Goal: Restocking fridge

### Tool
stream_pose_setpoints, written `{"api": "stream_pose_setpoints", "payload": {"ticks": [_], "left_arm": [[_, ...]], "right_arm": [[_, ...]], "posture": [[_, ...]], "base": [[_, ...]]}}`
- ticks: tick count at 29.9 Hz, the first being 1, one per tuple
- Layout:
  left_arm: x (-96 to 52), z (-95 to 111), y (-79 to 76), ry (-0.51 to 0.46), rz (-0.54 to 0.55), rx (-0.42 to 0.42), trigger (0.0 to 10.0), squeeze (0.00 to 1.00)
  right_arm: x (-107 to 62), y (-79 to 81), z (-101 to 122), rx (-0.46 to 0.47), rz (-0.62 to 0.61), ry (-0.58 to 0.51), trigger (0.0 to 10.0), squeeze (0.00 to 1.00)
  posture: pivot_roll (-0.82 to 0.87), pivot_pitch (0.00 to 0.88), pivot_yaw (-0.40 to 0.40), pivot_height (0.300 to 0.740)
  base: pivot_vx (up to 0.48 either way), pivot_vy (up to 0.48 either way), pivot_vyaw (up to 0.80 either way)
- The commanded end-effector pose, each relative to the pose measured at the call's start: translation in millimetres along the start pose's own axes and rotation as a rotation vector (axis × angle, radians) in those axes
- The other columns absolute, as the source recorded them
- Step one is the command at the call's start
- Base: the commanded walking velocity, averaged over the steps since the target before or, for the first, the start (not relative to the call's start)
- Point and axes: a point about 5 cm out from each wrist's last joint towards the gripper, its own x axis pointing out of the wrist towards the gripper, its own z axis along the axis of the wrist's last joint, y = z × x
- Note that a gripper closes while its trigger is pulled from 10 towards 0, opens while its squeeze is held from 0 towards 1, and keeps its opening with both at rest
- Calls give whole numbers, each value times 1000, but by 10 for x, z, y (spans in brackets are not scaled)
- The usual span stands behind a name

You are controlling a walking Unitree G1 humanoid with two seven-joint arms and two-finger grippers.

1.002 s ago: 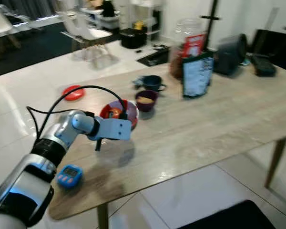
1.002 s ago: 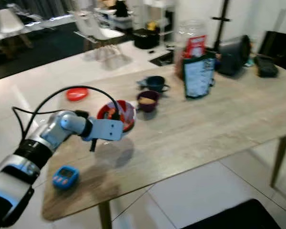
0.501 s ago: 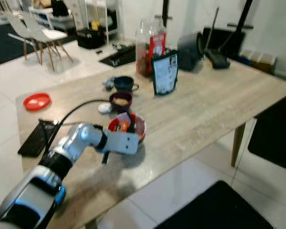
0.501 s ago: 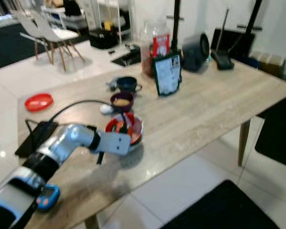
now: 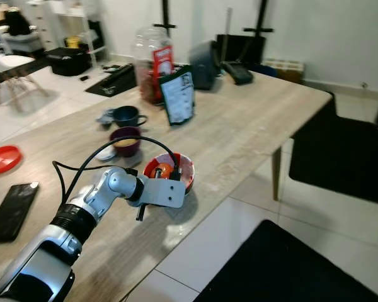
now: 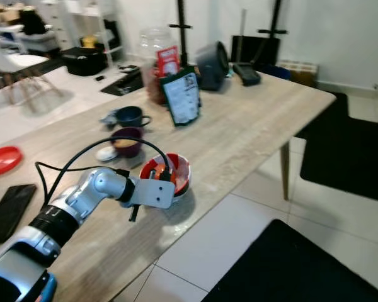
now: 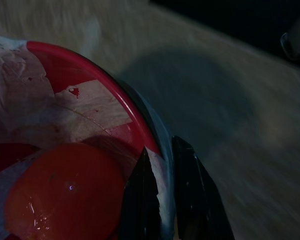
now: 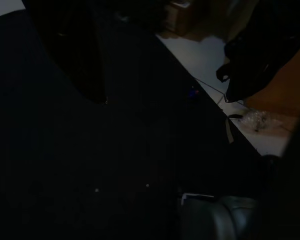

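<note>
Left claw [image 7: 162,200]: at near rim of red bowl, fingers nearly together, pinching the rim, one finger inside and one outside.
Red bowl [image 5: 184,171]: held up above the bench near its front edge, lined with white paper or film; orange-red round item [image 7: 65,192] inside, close to the pinched rim.
Left arm [image 5: 94,201]: stretched over the bench toward the bowl, black cable looping above it.
Right claw: dark wrist view, cannot tell open or closed.
Bench [image 5: 252,119]: pale wood, long.
Purple bowl [image 5: 125,139]: just behind the red bowl, pale contents.
Blue cup [image 5: 126,116]: behind the purple bowl.
Bag [image 5: 177,95]: dark, upright, white label, mid-bench.
Jar [image 5: 152,63]: large, clear, red label, behind the bag.
Phone [image 5: 11,211]: black, flat, at the left end of the bench.
Red dish [image 5: 1,158]: beyond the phone, well apart from the bowl.
Floor [image 5: 227,226]: white tiles, black mat [image 5: 290,270] at lower right.
</note>
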Motion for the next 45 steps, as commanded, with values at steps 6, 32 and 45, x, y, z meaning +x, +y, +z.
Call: {"api": "stream_pose_setpoints", "payload": {"ticks": [6,32,45], "left_arm": [[3,129,62,-36,29,42,10000,0],[177,461,5,-208,49,20,10000,0],[174,470,9,-208,48,18,10000,0]], "right_arm": [[0,-1,-5,14,-2,-1,10000,0],[3,32,1,34,3,-12,10000,0],[4,39,-8,36,4,-10,10000,0]], "posture": [[-26,0,68,740],[-34,0,78,740],[-36,0,79,740]], "base": [[0,0,-750],[30,-106,-404],[229,-397,0]]}}
